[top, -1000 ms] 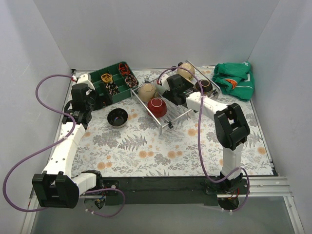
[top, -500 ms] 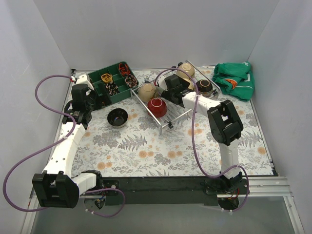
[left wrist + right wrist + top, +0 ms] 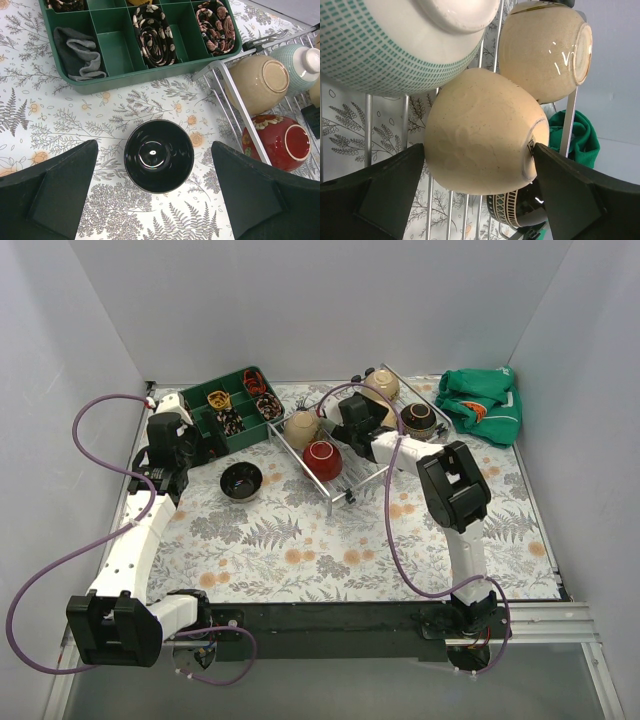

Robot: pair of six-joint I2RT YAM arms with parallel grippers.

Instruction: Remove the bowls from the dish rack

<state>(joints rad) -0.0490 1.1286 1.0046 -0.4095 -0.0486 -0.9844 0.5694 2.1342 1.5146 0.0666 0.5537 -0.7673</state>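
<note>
The silver wire dish rack (image 3: 345, 487) stands at centre right. It holds a beige bowl (image 3: 302, 428), a red bowl (image 3: 322, 460), another beige bowl (image 3: 381, 387) and a dark patterned bowl (image 3: 418, 418). My right gripper (image 3: 352, 418) is open inside the rack. Its fingers (image 3: 375, 195) flank a beige bowl (image 3: 480, 135) lying on its side, with a mint-green bowl (image 3: 395, 40) beside it. My left gripper (image 3: 155, 145) is open above a dark brown bowl (image 3: 159, 156), which stands upright on the table (image 3: 241, 480).
A green compartment tray (image 3: 232, 405) with rolled cloths sits at the back left, next to the rack. A green cloth (image 3: 482, 405) lies at the back right. White walls close in the left, back and right sides.
My right arm has swung left and pushed deeper into the rack, so its fingers now flank the beige bowl. The left arm and the dark brown bowl have not moved.
</note>
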